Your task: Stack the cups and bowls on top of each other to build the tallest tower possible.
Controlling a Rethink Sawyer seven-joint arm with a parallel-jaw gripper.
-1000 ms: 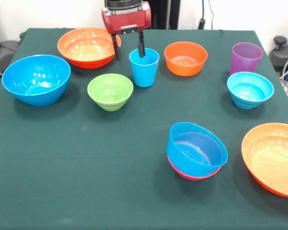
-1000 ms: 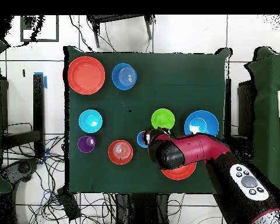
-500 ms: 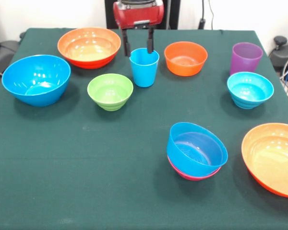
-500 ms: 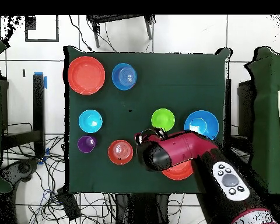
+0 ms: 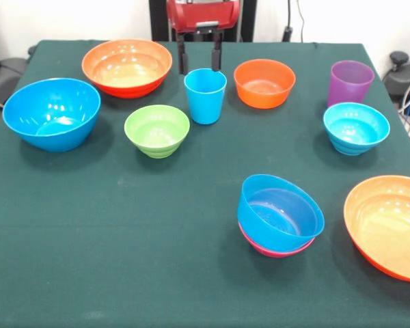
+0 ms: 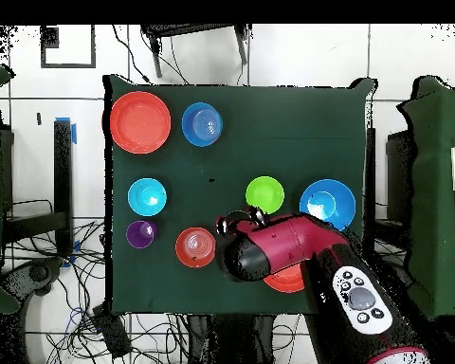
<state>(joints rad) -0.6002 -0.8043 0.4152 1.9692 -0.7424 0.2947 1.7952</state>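
The pincer (image 5: 199, 60) hung released and empty, just behind the light blue cup (image 5: 205, 96) at the back of the green worktop (image 5: 123, 225). The cup looked light, stiff and slippery, so its rim seemed the best place to grab. The tower (image 5: 280, 215), a blue bowl in a pink one, sat well apart. From above, the red arm (image 6: 279, 251) hid the cup.

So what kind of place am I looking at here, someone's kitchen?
Probably not a kitchen; more likely a robotics lab or test room. A red robot arm hangs over a green-clothed table laid out with plastic bowls and cups, and loose cables sprawl over the tiled floor around it.
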